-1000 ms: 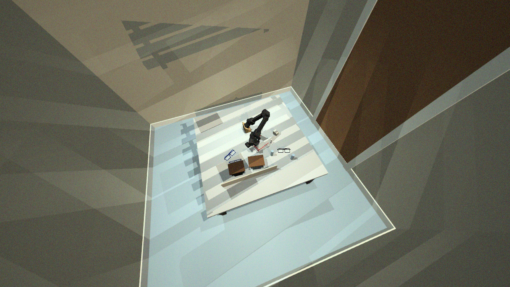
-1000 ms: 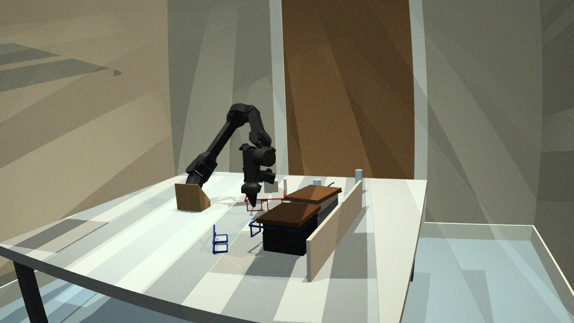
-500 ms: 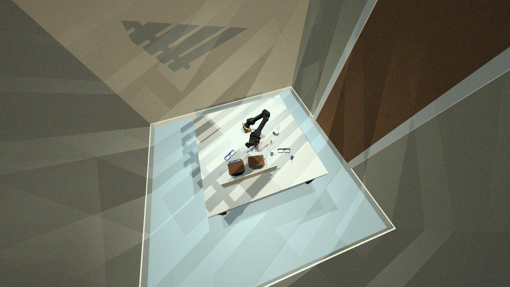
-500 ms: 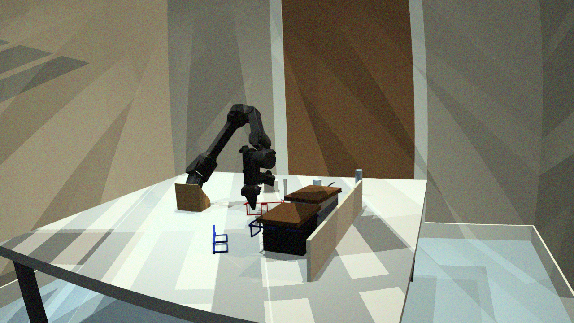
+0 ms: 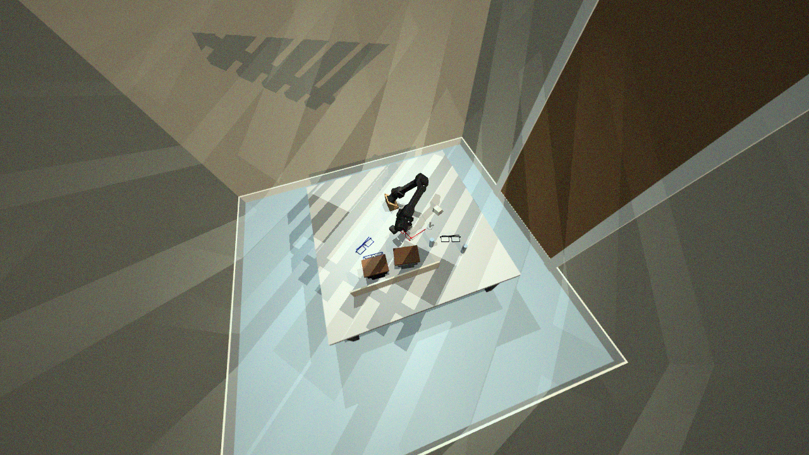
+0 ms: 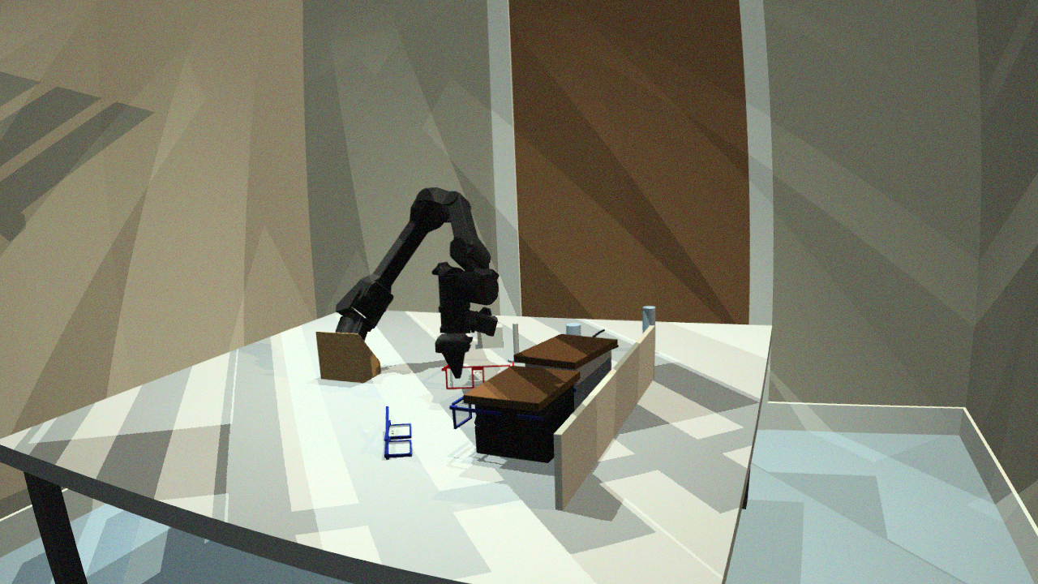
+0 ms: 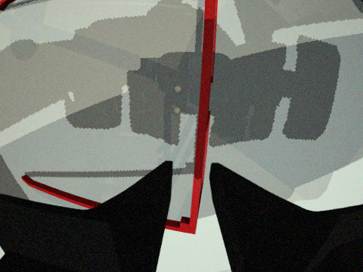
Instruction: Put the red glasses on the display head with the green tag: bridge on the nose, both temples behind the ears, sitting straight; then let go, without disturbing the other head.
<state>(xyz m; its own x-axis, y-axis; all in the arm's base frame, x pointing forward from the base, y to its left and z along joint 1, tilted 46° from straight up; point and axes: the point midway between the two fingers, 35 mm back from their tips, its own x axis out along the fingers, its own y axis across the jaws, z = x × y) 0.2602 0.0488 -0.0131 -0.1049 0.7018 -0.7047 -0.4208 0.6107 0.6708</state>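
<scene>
The red glasses (image 5: 417, 234) (image 6: 460, 388) (image 7: 207, 57) are low at the table in front of the heads; whether they touch it I cannot tell. My gripper (image 6: 456, 375) (image 7: 191, 169) is slightly open, one finger on each side of the red front frame near one end, with gaps beside it in the wrist view. One display head (image 5: 406, 255) (image 6: 566, 350) has a brown flat top and no glasses on it. The other head (image 5: 375, 265) (image 6: 521, 388) wears blue glasses (image 5: 373, 255). No green tag can be made out on either.
Loose blue glasses (image 5: 364, 245) (image 6: 398, 438) lie beside the heads. A beige board (image 5: 395, 278) (image 6: 606, 417) stands behind them. Black glasses (image 5: 450, 236), two blue cylinders (image 5: 431, 242) (image 5: 464, 248) and a pale block (image 5: 437, 210) are on the other side.
</scene>
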